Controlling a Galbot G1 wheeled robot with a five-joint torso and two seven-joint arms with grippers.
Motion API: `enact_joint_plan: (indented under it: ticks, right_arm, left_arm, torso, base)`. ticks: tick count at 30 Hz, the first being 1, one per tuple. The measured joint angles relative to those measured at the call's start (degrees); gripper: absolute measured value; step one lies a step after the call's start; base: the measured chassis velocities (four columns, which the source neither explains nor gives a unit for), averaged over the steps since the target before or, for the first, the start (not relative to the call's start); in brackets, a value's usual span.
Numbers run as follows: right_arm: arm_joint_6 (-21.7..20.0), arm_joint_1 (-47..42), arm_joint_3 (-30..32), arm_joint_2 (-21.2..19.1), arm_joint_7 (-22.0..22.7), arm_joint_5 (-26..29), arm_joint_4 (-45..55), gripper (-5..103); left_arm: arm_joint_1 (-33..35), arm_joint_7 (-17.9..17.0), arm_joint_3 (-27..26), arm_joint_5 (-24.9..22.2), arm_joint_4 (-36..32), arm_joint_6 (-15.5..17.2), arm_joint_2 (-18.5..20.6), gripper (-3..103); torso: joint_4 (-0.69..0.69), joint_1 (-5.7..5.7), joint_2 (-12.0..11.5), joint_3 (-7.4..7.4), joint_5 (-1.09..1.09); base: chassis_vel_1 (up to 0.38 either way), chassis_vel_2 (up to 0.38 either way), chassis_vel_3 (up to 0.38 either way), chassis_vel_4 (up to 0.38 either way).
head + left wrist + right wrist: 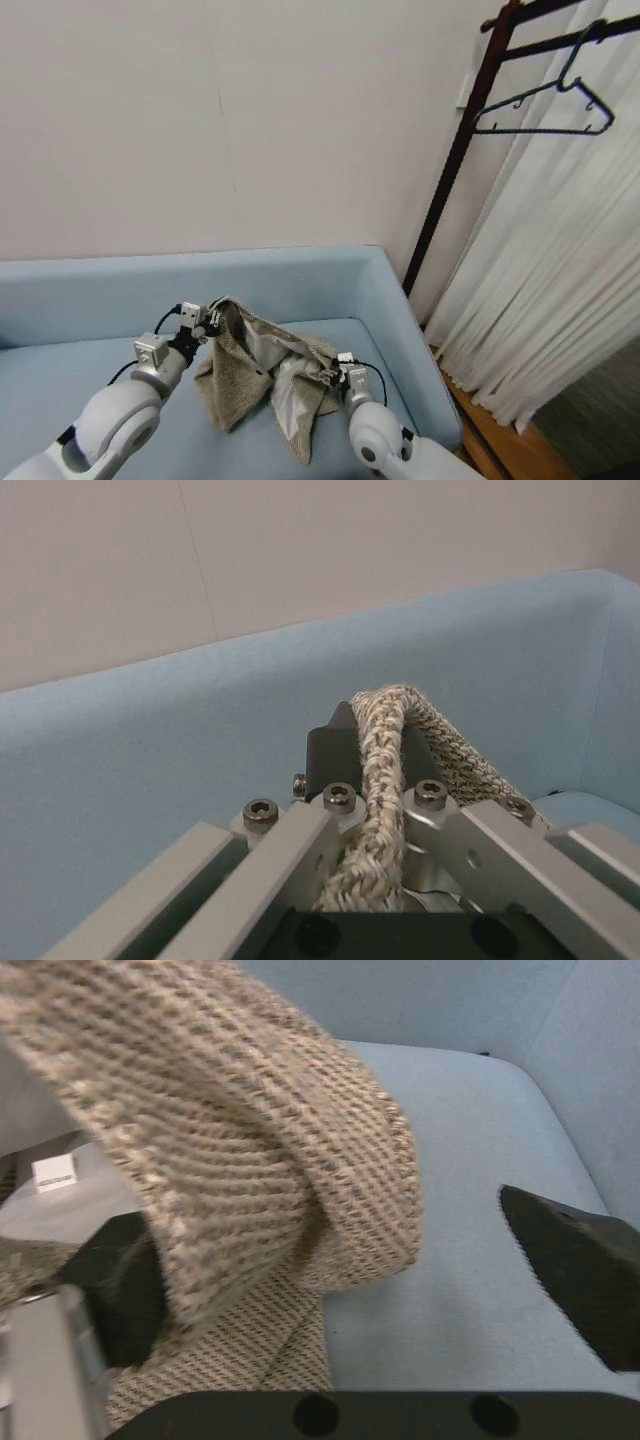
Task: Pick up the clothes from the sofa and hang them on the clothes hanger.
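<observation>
A beige knitted garment [262, 375] with a pale grey lining lies bunched on the light blue sofa [70, 300]. My left gripper [211, 322] is shut on its upper edge and holds that corner raised off the seat; the left wrist view shows the knit hem [381, 780] pinched between the fingers. My right gripper [333, 374] is at the garment's right edge, open. In the right wrist view a knit fold [250, 1160] bulges between the two dark fingertips [580, 1270], resting against one of them. A black clothes hanger [545, 105] hangs on the dark rack [455, 160] at upper right.
The sofa's right armrest [400, 320] stands between the garment and the rack. White curtains [560, 290] hang right of the rack, with wooden floor [500, 435] below them. A plain wall [200, 120] rises behind the sofa back.
</observation>
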Motion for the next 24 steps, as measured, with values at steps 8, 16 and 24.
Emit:
enact_joint_plan:
  ticks: [8, 16, 24]
  right_arm:
    - [1.76, 0.66, -3.14, 0.67, -2.17, -6.59, -0.77, 54]
    - [1.78, 1.84, -4.09, 1.20, -2.71, -6.73, -1.77, 22]
    - [1.36, 2.42, -4.10, 1.15, -2.70, -6.32, -2.04, 14]
  left_arm:
    - [-0.76, 0.65, 0.15, 0.02, 1.41, -0.18, 0.37, 1]
    - [-1.34, 0.93, 0.47, 0.01, 1.97, -0.22, 0.38, 1]
    - [-1.41, 1.01, 0.31, -0.05, 1.96, -0.45, 0.57, 1]
  torso:
    - [0.00, 0.00, 0.00, 0.00, 0.00]
    - [0.00, 0.00, 0.00, 0.00, 0.00]
    - [0.00, 0.00, 0.00, 0.00, 0.00]
  base:
    - [0.000, 0.000, 0.000, 0.000]
    - [0.000, 0.000, 0.000, 0.000]
    - [0.000, 0.000, 0.000, 0.000]
